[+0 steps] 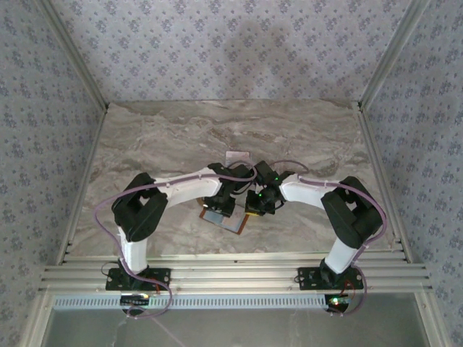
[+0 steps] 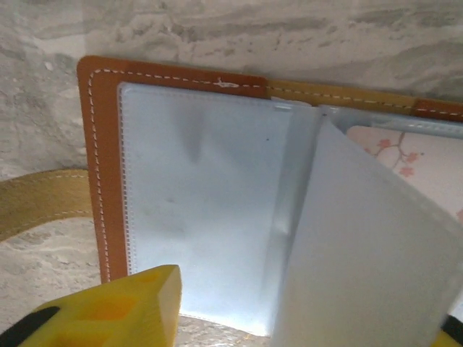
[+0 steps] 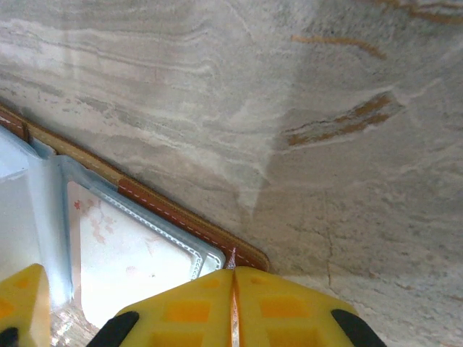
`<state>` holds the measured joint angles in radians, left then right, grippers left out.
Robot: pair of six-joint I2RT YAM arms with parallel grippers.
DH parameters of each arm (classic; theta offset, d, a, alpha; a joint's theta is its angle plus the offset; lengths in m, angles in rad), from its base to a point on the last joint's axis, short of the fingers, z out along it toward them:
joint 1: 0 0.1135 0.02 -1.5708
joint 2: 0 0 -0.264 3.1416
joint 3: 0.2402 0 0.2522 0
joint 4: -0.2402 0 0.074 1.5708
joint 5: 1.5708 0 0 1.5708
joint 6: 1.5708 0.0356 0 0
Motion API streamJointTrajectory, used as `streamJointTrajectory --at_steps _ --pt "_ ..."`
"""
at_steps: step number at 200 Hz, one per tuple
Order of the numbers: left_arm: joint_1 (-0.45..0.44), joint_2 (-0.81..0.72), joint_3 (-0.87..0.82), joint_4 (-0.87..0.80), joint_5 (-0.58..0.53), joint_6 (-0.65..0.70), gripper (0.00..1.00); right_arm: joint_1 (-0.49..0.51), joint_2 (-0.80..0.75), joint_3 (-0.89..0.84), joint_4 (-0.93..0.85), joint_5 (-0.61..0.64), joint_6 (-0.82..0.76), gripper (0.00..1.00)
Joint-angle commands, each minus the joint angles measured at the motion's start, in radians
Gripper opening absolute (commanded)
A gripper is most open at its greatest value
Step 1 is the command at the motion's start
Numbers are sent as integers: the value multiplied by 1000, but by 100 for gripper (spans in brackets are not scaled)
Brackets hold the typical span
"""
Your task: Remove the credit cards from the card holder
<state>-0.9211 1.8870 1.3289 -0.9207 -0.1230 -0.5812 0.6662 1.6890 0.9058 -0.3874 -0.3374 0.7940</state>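
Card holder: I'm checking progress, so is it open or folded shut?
Open. The card holder lies spread, inside facing up; one plastic sleeve stands lifted, and a blossom-print card sits in another.

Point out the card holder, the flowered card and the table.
card holder (image 2: 100, 159), left wrist view, orange leather border
flowered card (image 2: 416, 155), left wrist view, printed face
table (image 3: 304, 87), right wrist view, bare marble

Marbled table, open card holder flat on it.
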Motion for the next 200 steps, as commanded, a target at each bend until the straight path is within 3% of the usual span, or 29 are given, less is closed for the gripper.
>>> streamJointTrajectory --at_steps 1,26,80,115,160,200 --pt "43 -39 -15 -13 4 44 41 9 6 21 -74 14 -22 11" --pt "80 -37 -48 -4 44 76 34 8 22 43 -77 12 -29 11" --pt "100 -32 -123 21 132 90 31 5 82 131 -99 8 -56 11" --pt "100 -86 -162 14 124 66 29 -2 132 202 -128 -5 -88 11" --pt "111 -178 -140 24 152 28 29 3 77 189 -159 27 -80 11" --pt "124 -191 -110 91 278 -6 25 22 9 137 -154 41 -41 17"
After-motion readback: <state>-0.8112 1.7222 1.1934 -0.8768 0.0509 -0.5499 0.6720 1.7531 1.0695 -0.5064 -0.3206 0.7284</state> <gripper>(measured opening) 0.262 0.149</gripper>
